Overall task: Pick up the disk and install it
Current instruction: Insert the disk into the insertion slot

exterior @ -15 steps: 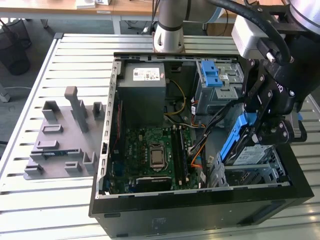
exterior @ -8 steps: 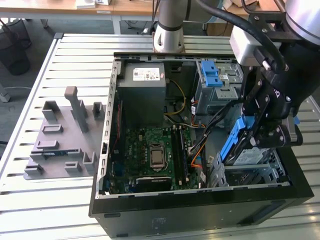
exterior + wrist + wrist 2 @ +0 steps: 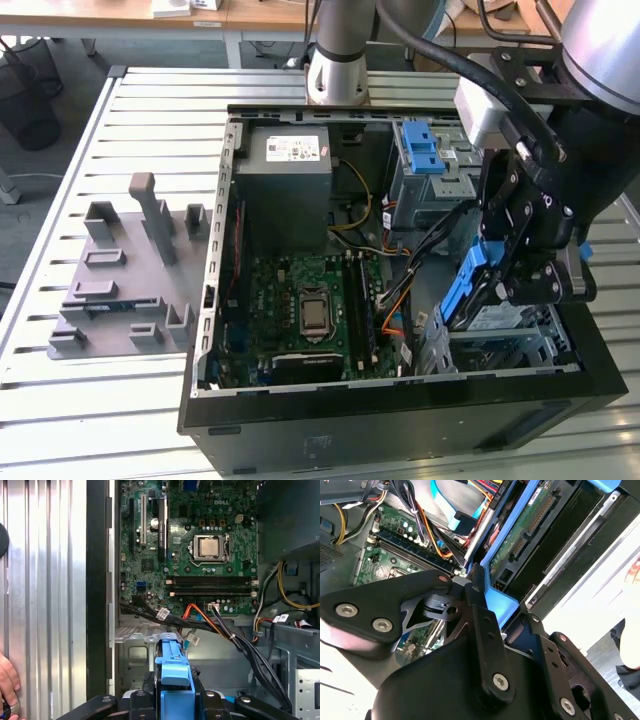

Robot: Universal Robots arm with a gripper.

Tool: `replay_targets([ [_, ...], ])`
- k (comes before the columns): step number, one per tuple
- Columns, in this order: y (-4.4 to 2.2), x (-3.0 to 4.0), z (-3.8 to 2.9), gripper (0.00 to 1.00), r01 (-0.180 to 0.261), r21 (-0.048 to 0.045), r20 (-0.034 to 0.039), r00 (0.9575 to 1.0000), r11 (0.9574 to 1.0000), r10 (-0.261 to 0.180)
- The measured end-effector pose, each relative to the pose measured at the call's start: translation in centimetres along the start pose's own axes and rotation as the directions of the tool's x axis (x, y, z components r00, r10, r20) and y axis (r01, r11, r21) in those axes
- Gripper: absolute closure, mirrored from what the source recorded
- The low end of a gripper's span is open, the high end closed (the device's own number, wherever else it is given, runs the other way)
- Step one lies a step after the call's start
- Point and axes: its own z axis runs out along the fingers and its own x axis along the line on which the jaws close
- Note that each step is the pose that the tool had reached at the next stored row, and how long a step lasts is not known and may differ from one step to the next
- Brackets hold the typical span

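A: Blue-framed disk (image 3: 463,292), where is it?
B: Tilted above the drive bay (image 3: 500,340) inside the open computer case (image 3: 400,420), at the exterior view's right.
A: The pincer (image 3: 515,285)?
B: Clamped on the disk's frame.

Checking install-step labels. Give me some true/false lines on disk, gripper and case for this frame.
1. The gripper clamps the disk by its blue carrier. True.
2. The motherboard is exposed in the open computer case. True.
3. The disk lies flat on the motherboard. False: the gripper holds it at the drive cage, at the exterior view's right.
4. A cooler covers the CPU socket. False: the socket is bare.
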Motion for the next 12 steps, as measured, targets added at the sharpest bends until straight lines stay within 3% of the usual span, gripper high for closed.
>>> replay_targets([
  [12,0.0,0.01,0.07,0.62,0.0,0.0,-0.0002,1.0,1.0,0.0],
])
